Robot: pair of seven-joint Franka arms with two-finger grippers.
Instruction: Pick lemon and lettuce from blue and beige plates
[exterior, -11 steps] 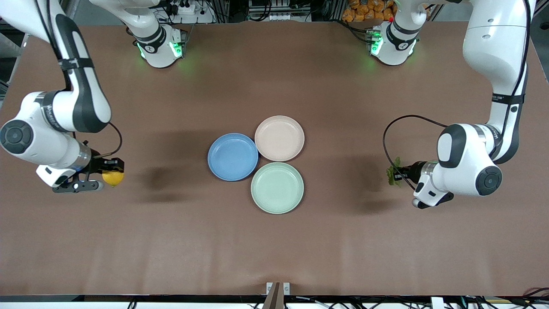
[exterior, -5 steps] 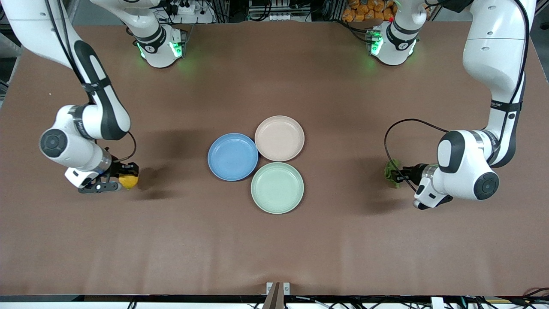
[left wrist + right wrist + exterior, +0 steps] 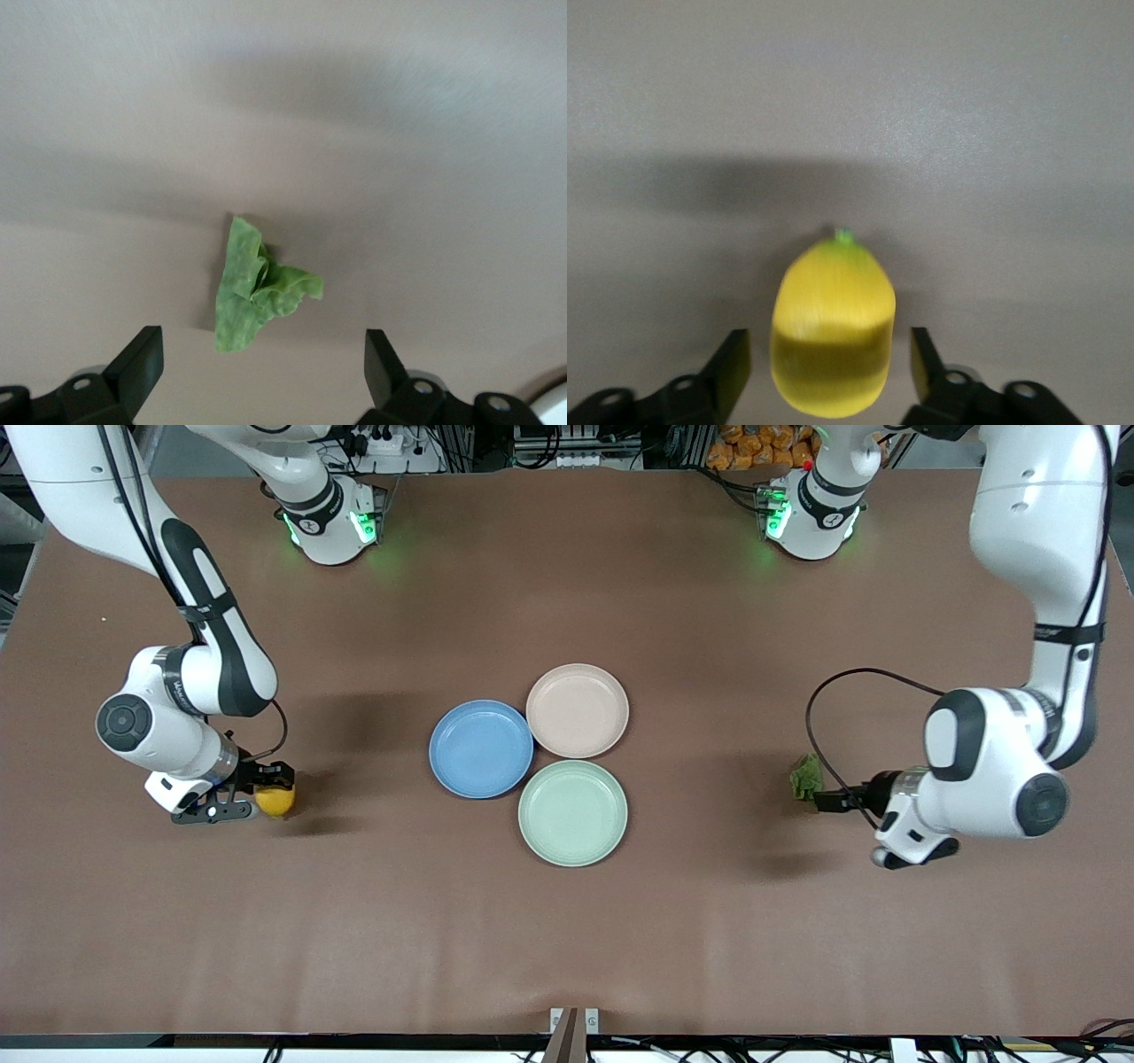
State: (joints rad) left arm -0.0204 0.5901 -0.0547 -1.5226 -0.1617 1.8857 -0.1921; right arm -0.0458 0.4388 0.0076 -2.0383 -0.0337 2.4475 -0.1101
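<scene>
The yellow lemon (image 3: 275,802) lies on the brown table toward the right arm's end, off the plates. My right gripper (image 3: 259,793) is open and low around it. In the right wrist view the lemon (image 3: 833,341) sits between the black fingers (image 3: 731,367) with a gap on each side. The green lettuce (image 3: 806,778) lies on the table toward the left arm's end. My left gripper (image 3: 826,799) is open well above it. In the left wrist view the lettuce (image 3: 257,288) lies clear of the gripper (image 3: 263,367). The blue plate (image 3: 481,748) and the beige plate (image 3: 578,710) are empty.
A mint-green plate (image 3: 572,812), also empty, touches the blue and beige ones and is nearest the front camera of the three. Both arm bases (image 3: 332,518) stand along the table's back edge. A black cable (image 3: 811,717) loops from the left wrist.
Both grippers have opened. The right one came down and let the lemon onto the table. The left one released the lettuce and drew back a little toward its end.
</scene>
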